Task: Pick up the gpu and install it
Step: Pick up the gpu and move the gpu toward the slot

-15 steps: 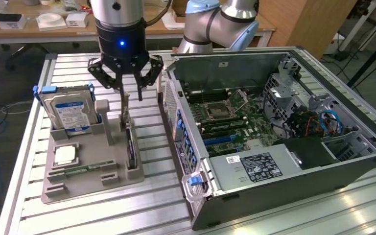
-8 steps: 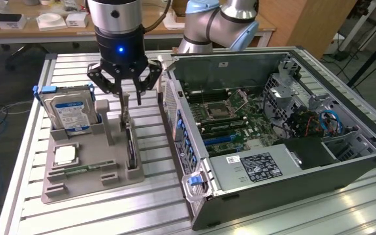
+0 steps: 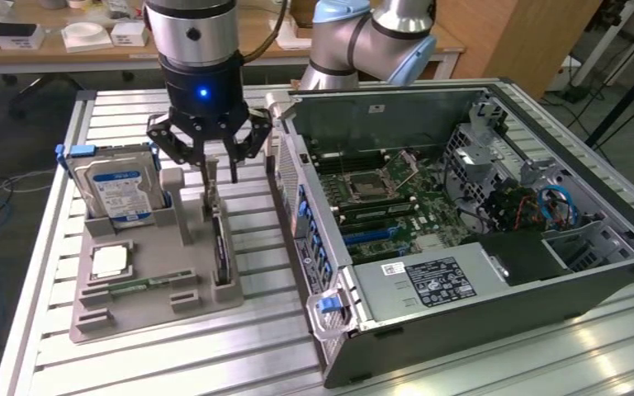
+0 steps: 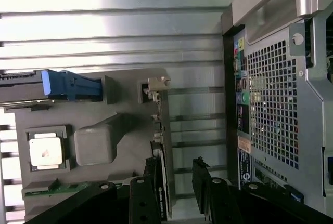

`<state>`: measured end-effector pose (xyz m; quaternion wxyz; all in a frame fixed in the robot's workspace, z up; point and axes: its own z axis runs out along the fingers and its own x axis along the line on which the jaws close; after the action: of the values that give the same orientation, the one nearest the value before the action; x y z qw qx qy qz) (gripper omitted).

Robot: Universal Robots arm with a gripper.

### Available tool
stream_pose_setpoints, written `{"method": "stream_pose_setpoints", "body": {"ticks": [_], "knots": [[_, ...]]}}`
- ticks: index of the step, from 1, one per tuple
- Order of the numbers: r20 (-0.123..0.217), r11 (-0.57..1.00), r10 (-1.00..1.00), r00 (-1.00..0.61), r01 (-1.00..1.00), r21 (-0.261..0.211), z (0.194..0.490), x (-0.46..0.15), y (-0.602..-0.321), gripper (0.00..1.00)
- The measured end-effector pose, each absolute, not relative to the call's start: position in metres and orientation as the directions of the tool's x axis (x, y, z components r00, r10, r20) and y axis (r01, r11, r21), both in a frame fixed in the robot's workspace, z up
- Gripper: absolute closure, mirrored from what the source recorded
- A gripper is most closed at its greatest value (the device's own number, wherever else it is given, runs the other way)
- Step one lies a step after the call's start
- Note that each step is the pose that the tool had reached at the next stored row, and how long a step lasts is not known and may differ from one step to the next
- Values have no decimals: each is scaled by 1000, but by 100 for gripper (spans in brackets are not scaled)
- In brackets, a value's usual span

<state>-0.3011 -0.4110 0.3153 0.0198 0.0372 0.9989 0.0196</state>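
The gpu (image 3: pixel 220 247) stands on its long edge in a slot along the side of the grey holder (image 3: pixel 146 309) nearest the computer case; it looks like a thin dark card. In the wrist view the gpu (image 4: pixel 162 151) shows edge-on, with its silver bracket (image 4: pixel 156 86) at the far end. My gripper (image 3: pixel 222 175) hangs straight down over the card's bracket end. It is open, and in the wrist view the gripper (image 4: pixel 176 171) has the card's top edge between its dark fingers (image 4: pixel 200 180), closer to one finger than the other. Nothing is gripped.
The holder (image 4: pixel 99 141) also carries a hard drive (image 3: pixel 119 186) with a blue-white label, a square processor (image 3: pixel 111 261) and a green memory stick (image 3: pixel 146 285). The open computer case (image 3: pixel 461 223) lies just beside the holder, its motherboard (image 3: pixel 389 194) exposed. All rest on a slatted metal table (image 3: pixel 240 346).
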Motion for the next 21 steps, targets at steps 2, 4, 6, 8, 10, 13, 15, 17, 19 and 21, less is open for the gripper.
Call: {"method": "stream_pose_setpoints", "body": {"ticks": [2, 4, 6, 8, 10, 13, 15, 17, 19, 21], "knots": [[-38, 996, 75, -996, 73, 40, 312, -302, -414, 59], [-39, 996, 75, -996, 74, 41, 308, -303, -416, 59], [-39, 996, 75, -996, 74, 41, 305, -304, -418, 59], [-39, 996, 75, -996, 74, 41, 301, -305, -419, 59], [-39, 996, 75, -996, 74, 40, 300, -305, -419, 59], [-35, 997, 75, -997, 73, 37, 300, -304, -419, 59], [-10, 997, 75, -997, 75, 35, 298, -302, -419, 59], [-10, 997, 75, -997, 75, 35, 294, -302, -420, 59], [-10, 997, 75, -997, 75, 35, 291, -302, -421, 59], [-10, 997, 75, -997, 75, 35, 287, -302, -425, 59]]}}
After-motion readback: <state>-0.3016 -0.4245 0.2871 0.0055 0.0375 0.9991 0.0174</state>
